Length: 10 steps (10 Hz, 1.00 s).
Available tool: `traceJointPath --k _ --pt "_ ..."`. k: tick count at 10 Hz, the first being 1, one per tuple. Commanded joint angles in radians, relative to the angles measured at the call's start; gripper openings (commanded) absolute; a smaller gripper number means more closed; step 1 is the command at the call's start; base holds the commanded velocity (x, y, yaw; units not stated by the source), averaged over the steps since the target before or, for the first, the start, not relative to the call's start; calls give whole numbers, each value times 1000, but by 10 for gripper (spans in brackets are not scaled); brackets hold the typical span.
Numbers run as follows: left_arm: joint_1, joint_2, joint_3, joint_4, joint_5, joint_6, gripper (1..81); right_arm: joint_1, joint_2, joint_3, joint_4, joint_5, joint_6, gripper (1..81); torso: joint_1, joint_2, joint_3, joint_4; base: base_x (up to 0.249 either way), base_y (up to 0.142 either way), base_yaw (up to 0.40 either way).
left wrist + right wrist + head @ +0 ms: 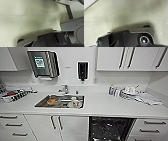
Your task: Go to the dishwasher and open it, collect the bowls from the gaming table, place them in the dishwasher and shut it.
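Below the counter: dishwasher [110,128] already open (dark interior showing), right of the sink [41,104].
Grippers: cannot tell whether wide or narrow.
Left: bowls, loading, closing.

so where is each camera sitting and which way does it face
Head view: high on the robot, looking forward and down at the counter, the sink and the open dishwasher; none of the robot's body is visible here.
Left wrist view: on the left arm's wrist, facing the pale speckled floor; dark robot parts along one edge.
Right wrist view: on the right arm's wrist, facing the floor too; dark robot plate in front.
Both wrist views share that speckled floor.
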Motion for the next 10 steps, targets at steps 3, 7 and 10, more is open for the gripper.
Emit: traceJointPath --k 3,7,10 --pt "150 149 -235 6 -123 5 811 -108 103 -142 -23 120 -83 811 0 0 0 0 0 0 0" --pt "196 273 -404 5 -121 7 811 -174 197 -254 -44 126 -83 811 0 0 0 0 0 0 0" --pt "199 293 -416 6 -118 7 811 -185 255 -320 -52 124 -83 811 0 0 1 0 0 0 0"
